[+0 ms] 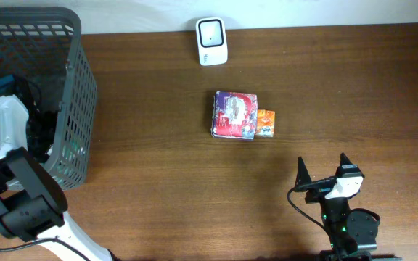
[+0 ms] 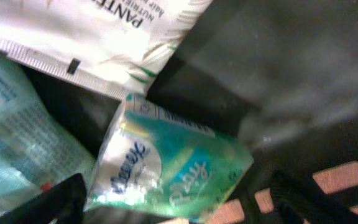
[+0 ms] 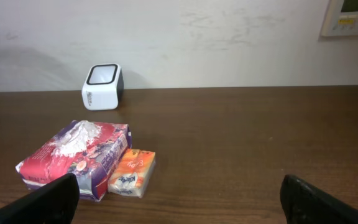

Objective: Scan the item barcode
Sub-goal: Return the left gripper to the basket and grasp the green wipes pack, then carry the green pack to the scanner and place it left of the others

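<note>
2 wide-open, empty grippers: left gripper (image 2: 176, 205) seemingly straddles a tissue pack (image 2: 173, 158) in the basket (image 1: 80, 101); right gripper (image 1: 323, 162) hovers over the table (image 1: 165, 181).

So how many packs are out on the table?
2: a red pack in the middle, a small orange pack right beside it. More lie in the basket, partly hidden.

Dark wooden surface (image 1: 158, 181): mesh basket (image 1: 78, 101) at the left edge, white scanner (image 1: 212, 41) at the far edge, red packet (image 1: 234, 114) touching orange packet (image 1: 265, 123) mid-surface.

Left wrist — close, perhaps inside basket (image 1: 78, 109).
</note>
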Robot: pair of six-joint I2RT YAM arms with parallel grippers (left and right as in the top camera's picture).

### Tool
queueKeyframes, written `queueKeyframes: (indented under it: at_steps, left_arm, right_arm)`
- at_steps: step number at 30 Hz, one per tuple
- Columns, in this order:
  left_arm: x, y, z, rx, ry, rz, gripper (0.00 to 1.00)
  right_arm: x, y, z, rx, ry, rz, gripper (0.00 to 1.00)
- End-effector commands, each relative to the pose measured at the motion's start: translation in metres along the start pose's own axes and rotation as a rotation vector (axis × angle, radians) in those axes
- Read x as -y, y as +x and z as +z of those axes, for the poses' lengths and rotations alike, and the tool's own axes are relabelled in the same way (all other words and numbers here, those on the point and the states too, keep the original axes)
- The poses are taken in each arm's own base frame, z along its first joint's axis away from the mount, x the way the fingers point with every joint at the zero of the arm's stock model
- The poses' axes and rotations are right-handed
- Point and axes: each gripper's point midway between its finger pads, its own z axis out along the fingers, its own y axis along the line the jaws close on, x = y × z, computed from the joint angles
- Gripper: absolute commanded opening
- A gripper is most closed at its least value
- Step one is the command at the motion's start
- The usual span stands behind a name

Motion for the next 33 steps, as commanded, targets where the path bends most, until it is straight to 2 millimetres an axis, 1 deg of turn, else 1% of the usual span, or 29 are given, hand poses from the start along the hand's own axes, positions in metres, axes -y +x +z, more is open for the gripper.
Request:
queueKeyframes:
  at_steps: [1,3,5,7,9,10,13,15,16,17,18,19,20,21,22,24,25,26,27,29,30,32,33]
  left_arm:
    - [-0.004,0.000,0.010,0.006,-0.009,-0.019,0.80]
    - [0.000,0.002,0.019,0.015,-0.002,-0.006,0.69]
    - [0.002,0.004,0.024,0.018,-0.001,0.003,0.56]
    - [0.003,0.004,0.024,0.022,0.002,0.005,0.34]
    - [0.004,0.003,0.024,0.024,0.005,0.006,0.04]
    - [0.004,0.003,0.024,0.025,0.005,0.005,0.00]
    - [0.008,-0.002,0.014,0.039,0.016,0.029,0.00]
    - [0.015,-0.009,-0.011,0.070,0.038,0.043,0.00]
    - [0.019,-0.012,-0.027,0.092,0.056,0.044,0.00]
    - [0.024,-0.016,-0.049,0.128,0.083,0.047,0.00]
    - [0.030,-0.020,-0.076,0.175,0.119,0.051,0.00]
    - [0.034,-0.022,-0.097,0.215,0.149,0.056,0.00]
    - [0.040,-0.027,-0.135,0.300,0.208,0.086,0.00]
    - [0.043,-0.027,-0.166,0.368,0.253,0.110,0.00]
    - [0.043,-0.025,-0.185,0.409,0.280,0.122,0.00]
    - [0.038,-0.013,-0.232,0.506,0.349,0.130,0.00]
    - [0.033,-0.006,-0.250,0.547,0.378,0.132,0.00]
    - [0.030,-0.001,-0.265,0.581,0.402,0.134,0.00]
    - [0.027,0.007,-0.288,0.640,0.444,0.138,0.00]
    - [0.022,0.020,-0.314,0.700,0.497,0.148,0.00]
    - [0.022,0.029,-0.324,0.712,0.526,0.162,0.00]
    - [0.032,0.055,-0.333,0.683,0.594,0.224,0.00]
    - [0.050,0.081,-0.334,0.635,0.654,0.319,0.00]
  right_arm:
    - [0.002,0.003,0.000,-0.003,0.009,0.009,0.99]
    - [0.002,0.003,0.000,-0.003,0.009,0.009,0.99]
    - [0.002,0.003,0.000,-0.003,0.009,0.009,0.99]
    - [0.002,0.003,0.000,-0.003,0.009,0.009,0.99]
    - [0.002,0.003,0.000,-0.003,0.009,0.009,0.99]
    - [0.002,0.003,0.000,-0.003,0.009,0.009,0.99]
    - [0.002,0.003,0.000,-0.003,0.009,0.009,0.98]
    - [0.002,0.003,0.000,-0.003,0.009,0.009,0.99]
    - [0.002,0.003,0.000,-0.003,0.009,0.009,0.99]
    - [0.002,0.003,0.000,-0.003,0.009,0.009,0.98]
    - [0.002,0.003,0.000,-0.003,0.009,0.009,0.99]
    - [0.002,0.003,0.000,-0.003,0.009,0.009,0.99]
    - [0.002,0.003,0.000,-0.003,0.009,0.009,0.99]
    - [0.002,0.003,0.000,-0.003,0.009,0.009,0.98]
    - [0.002,0.003,0.000,-0.003,0.009,0.009,0.99]
    - [0.002,0.003,0.000,-0.003,0.009,0.009,0.98]
    - [0.002,0.003,0.000,-0.003,0.009,0.009,0.99]
    - [0.002,0.003,0.000,-0.003,0.009,0.009,0.99]
    - [0.002,0.003,0.000,-0.003,0.009,0.009,0.99]
    - [0.002,0.003,0.000,-0.003,0.009,0.009,0.98]
    - [0.002,0.003,0.000,-0.003,0.009,0.009,0.99]
    - [0.002,0.003,0.000,-0.003,0.009,0.009,0.98]
    - [0.002,0.003,0.000,-0.003,0.009,0.009,0.99]
